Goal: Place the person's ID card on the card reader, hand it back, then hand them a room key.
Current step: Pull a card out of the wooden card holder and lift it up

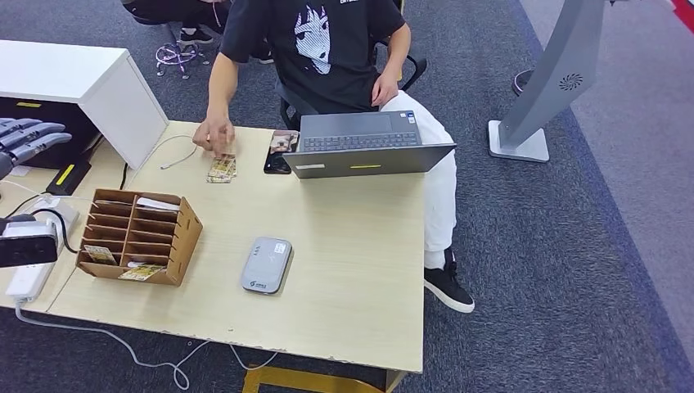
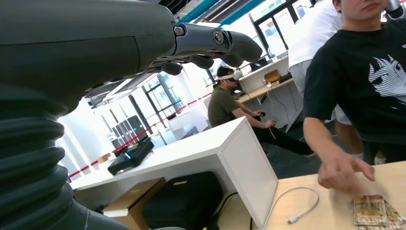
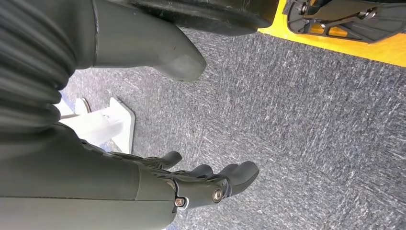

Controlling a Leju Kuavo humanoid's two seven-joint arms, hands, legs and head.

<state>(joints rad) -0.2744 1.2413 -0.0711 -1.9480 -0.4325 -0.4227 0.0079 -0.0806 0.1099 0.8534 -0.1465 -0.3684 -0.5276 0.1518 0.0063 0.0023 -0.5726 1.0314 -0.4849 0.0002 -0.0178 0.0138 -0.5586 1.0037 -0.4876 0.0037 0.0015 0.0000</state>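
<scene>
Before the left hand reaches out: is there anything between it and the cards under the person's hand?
Nothing visible stands between the left hand and the cards; only a thin white cable lies on the desk there. The person's hand rests on the cards.

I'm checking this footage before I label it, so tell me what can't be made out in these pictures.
- Cards under the person's hand: head view, too small to tell an ID card from the rest; in the left wrist view the picture's edge cuts them off.
- Card organizer: head view, labels too small to read.
- Card reader: its print is too small.
- Left hand: cut off by the head view's edge.
- Right hand: hangs open over carpet.
</scene>
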